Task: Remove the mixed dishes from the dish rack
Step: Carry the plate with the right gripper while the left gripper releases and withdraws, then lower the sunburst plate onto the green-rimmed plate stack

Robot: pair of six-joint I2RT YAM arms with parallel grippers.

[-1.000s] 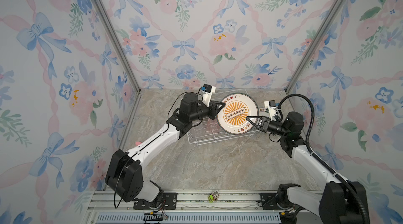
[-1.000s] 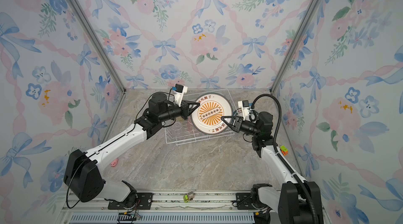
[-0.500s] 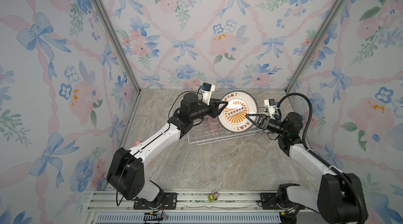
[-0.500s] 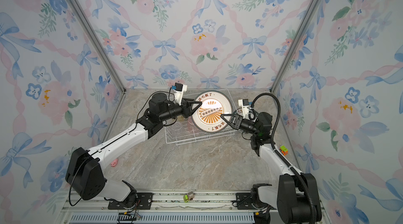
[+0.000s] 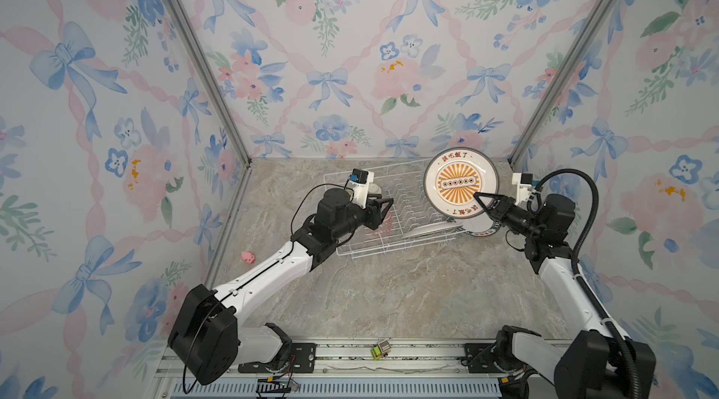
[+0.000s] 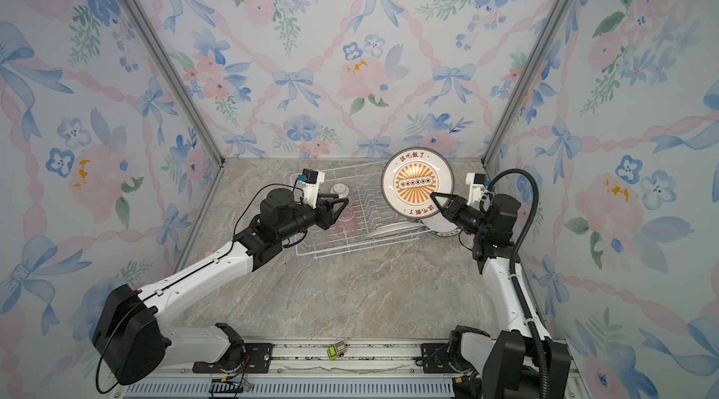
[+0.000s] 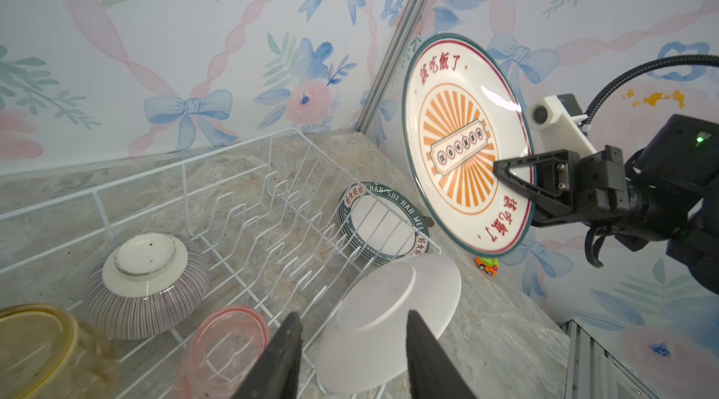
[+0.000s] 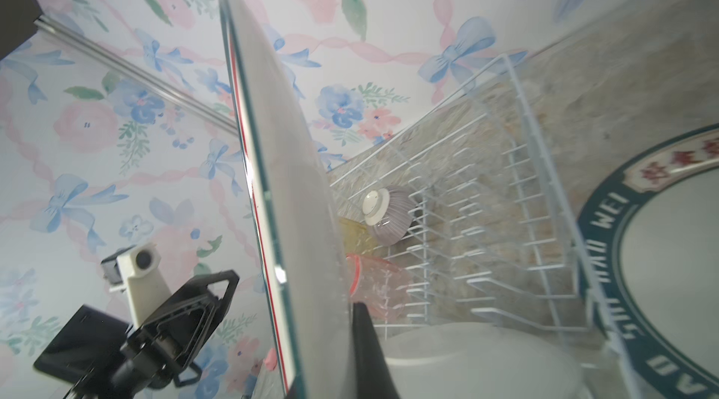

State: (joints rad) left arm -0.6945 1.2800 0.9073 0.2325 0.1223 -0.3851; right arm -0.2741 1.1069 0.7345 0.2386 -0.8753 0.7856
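My right gripper (image 5: 480, 198) is shut on the lower rim of an upright white plate with an orange sunburst (image 5: 460, 183), held above the right end of the dish rack (image 5: 350, 251). My left gripper (image 7: 353, 315) hangs open and empty over the rack's left part. Below it a white plate (image 7: 389, 319) leans face down in the rack. The ribbed bowl (image 7: 148, 284), the pink tumbler (image 7: 225, 346) and the yellow tumbler (image 7: 39, 346) stand upside down in the rack. A stack of dark-rimmed plates (image 7: 383, 222) lies on the table beside the rack's right end.
A small toy car (image 7: 487, 264) sits on the table near the plate stack. A pink toy (image 5: 248, 257) lies by the left wall. Another toy car (image 5: 380, 350) rests on the front rail. Flowered walls close in on three sides.
My left gripper has opened and let go of the sunburst plate. My right gripper has carried the plate to the right and farther back.
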